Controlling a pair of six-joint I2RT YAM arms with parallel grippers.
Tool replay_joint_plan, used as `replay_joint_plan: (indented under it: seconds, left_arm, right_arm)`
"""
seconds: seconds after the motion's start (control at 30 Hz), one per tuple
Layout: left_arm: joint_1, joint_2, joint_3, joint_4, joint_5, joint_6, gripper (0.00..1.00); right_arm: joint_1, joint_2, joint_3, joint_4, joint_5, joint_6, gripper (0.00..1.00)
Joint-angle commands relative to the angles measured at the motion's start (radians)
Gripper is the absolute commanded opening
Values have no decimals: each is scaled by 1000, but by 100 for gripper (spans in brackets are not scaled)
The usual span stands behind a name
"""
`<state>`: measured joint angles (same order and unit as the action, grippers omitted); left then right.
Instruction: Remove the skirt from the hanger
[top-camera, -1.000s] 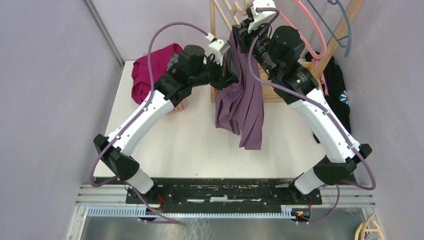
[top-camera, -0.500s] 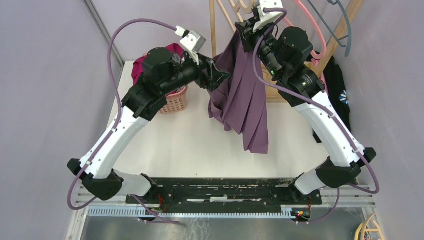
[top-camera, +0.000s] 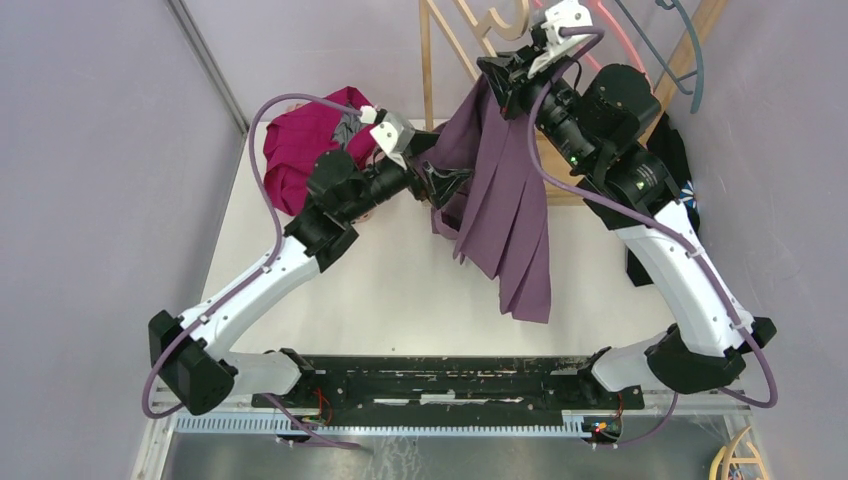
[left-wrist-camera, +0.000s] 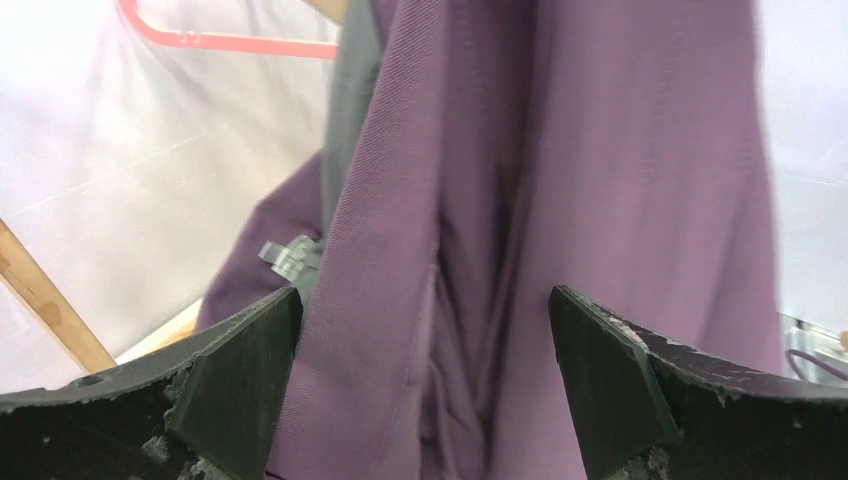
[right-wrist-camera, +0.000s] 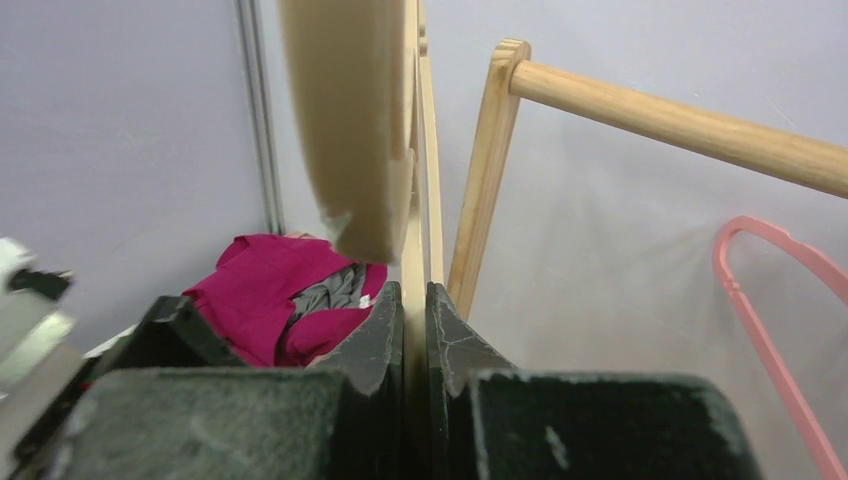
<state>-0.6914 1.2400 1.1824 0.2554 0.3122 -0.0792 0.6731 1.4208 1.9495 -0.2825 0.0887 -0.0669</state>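
Two arms on one skirt (top-camera: 505, 215): right holds, left stands ready.
My right jaws are closed tight on the wooden hanger (right-wrist-camera: 415, 250), held high so the skirt hangs free above the bench (top-camera: 380, 280) and can be pulled clear. My left jaws are spread wide, gripping nothing. The purple cloth lies just ahead of them, framed between both fingers (left-wrist-camera: 235, 370); whether it touches them I cannot tell.

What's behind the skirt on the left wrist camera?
Past the skirt's left edge there is a pink hanger and a wooden bar. A grey strip shows between its folds. Anything straight behind the cloth is covered.
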Motion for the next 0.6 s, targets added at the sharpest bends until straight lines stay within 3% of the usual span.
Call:
replay_joint_plan:
  seconds: [0.0,0.37,0.57]
  left_arm:
    - [0,58,27,194,-37,72,99]
    - [10,38,74,239,-152,174,100]
    - [16,149,130,312,-12,57,99]
  right_arm:
    - [-1,-81,14,87,-107,19,1]
    - [-1,-155,-73,21,-126,-3,1]
    - [0,-140,-52,7,-127,-8,1]
